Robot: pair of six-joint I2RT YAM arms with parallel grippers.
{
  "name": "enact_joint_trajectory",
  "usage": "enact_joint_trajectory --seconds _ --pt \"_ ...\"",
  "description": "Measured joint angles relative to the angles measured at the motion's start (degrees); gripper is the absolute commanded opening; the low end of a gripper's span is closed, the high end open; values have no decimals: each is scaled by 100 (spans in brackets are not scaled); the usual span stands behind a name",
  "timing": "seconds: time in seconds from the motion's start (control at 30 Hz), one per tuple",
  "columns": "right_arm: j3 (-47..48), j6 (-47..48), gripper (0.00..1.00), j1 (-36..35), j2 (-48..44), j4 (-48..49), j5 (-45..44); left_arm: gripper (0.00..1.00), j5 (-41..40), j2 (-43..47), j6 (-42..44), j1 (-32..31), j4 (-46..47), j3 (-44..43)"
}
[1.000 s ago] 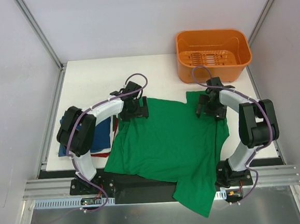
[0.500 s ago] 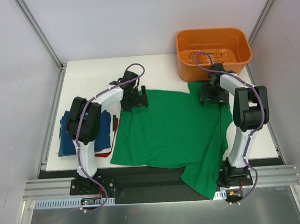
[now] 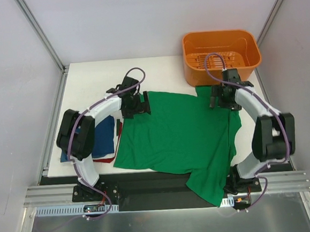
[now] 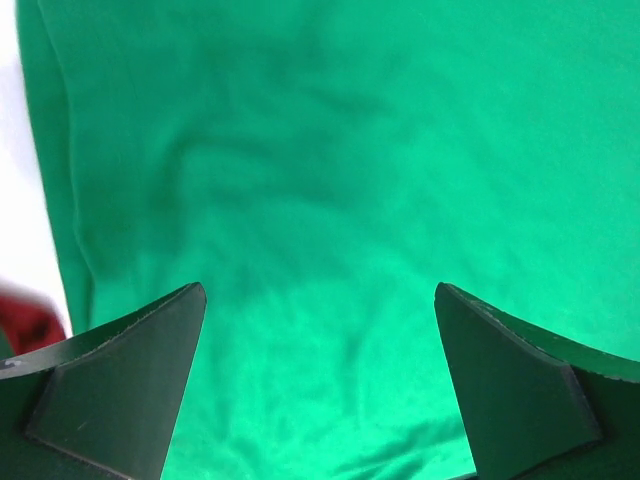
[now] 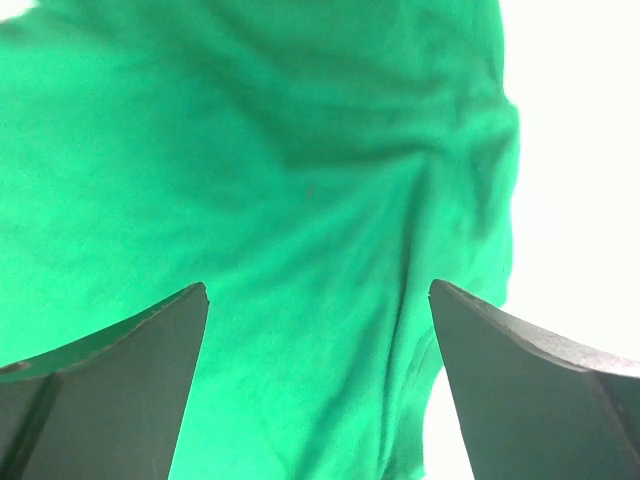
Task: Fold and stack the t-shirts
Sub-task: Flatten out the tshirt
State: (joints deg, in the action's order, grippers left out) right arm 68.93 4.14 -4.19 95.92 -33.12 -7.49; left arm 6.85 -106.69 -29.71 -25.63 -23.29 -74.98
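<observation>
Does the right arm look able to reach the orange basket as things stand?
Probably yes. Its open fingers are over the green shirt's far right corner, right beside the basket, and nothing stands between them.

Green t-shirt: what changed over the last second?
Both arms reached toward the far side, and the green t-shirt was drawn with them: it lies flatter, and less hangs over the near edge. The left gripper and right gripper have open jaws over it. The orange basket and blue t-shirt stayed put.
</observation>
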Motion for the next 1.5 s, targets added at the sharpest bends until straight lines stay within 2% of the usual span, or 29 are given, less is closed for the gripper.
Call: enact_joint_trajectory --seconds 0.13,0.23,0.37,0.47,0.7,0.83,1.3,1.5 --pt "-1067 -474 97 -269 -1488 101 -11 99 -87 817 -103 -299 39 529" --pt "-1963 -822 97 -291 -2247 87 -17 99 -109 1250 -210 -522 114 909" --pt "-2852 -1014 97 -223 -2601 61 -33 99 -59 1403 -367 -706 275 1394" --pt "-3121 -1001 97 -15 -2524 127 177 99 22 1379 -437 -706 341 1659" --pt "-2625 -960 97 625 -1488 334 629 99 39 933 -562 -704 557 1694" --pt "-2221 -933 97 881 -994 398 487 99 33 839 -590 -688 627 1593" --pt "-391 -363 97 1137 702 688 173 99 210 122 -535 -507 675 723" --pt "-186 -240 97 1141 809 905 304 99 221 76 -518 -503 721 629"
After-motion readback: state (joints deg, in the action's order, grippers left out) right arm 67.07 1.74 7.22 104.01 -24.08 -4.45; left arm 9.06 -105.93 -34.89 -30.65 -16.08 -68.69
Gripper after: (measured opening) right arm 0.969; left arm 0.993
